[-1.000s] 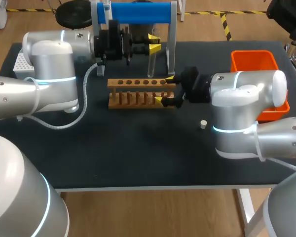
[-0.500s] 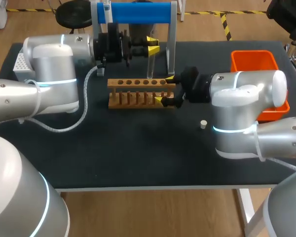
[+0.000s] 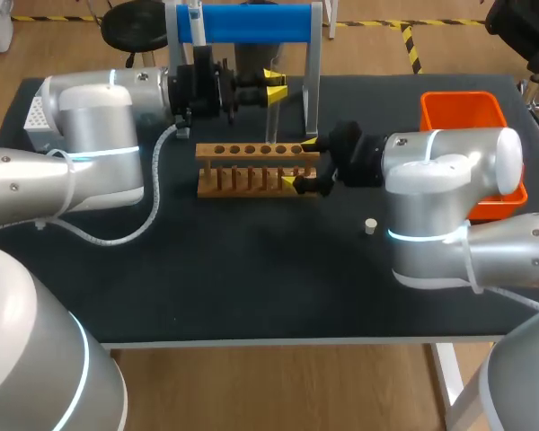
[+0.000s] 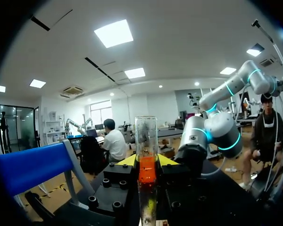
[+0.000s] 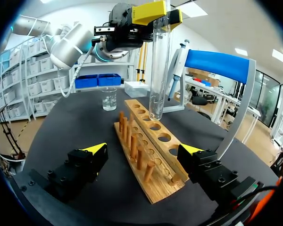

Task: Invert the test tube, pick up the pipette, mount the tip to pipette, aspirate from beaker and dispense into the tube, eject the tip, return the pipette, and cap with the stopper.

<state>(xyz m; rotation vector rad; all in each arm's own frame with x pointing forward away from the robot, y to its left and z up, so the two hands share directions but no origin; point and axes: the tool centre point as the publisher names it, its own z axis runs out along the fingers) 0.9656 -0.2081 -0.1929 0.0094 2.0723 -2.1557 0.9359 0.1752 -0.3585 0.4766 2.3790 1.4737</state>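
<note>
Hanging above rack (image 3: 251, 171), test tube (image 3: 271, 121), blue stand (image 3: 247, 22) behind

On the tabletop (image 3: 251, 278), near the middle of the far edge: rack (image 3: 251, 169), lying lengthwise left to right. Just behind it, at the far edge: stand (image 3: 251, 22), with pipette (image 5: 177, 66) hanging on it. Over the rack: test tube (image 3: 271, 117), upright, clamped in left gripper (image 3: 274, 83), lower end just above the row of holes. At the rack's right end: right gripper (image 3: 301, 162), one finger before it and one behind, both apart from it. Beyond the rack's left end: beaker (image 5: 109, 100). Near the far left corner: tip box (image 3: 38, 117). At the far right corner: bin (image 3: 463, 112). Before the rack and to its right: stopper (image 3: 370, 225).
</note>
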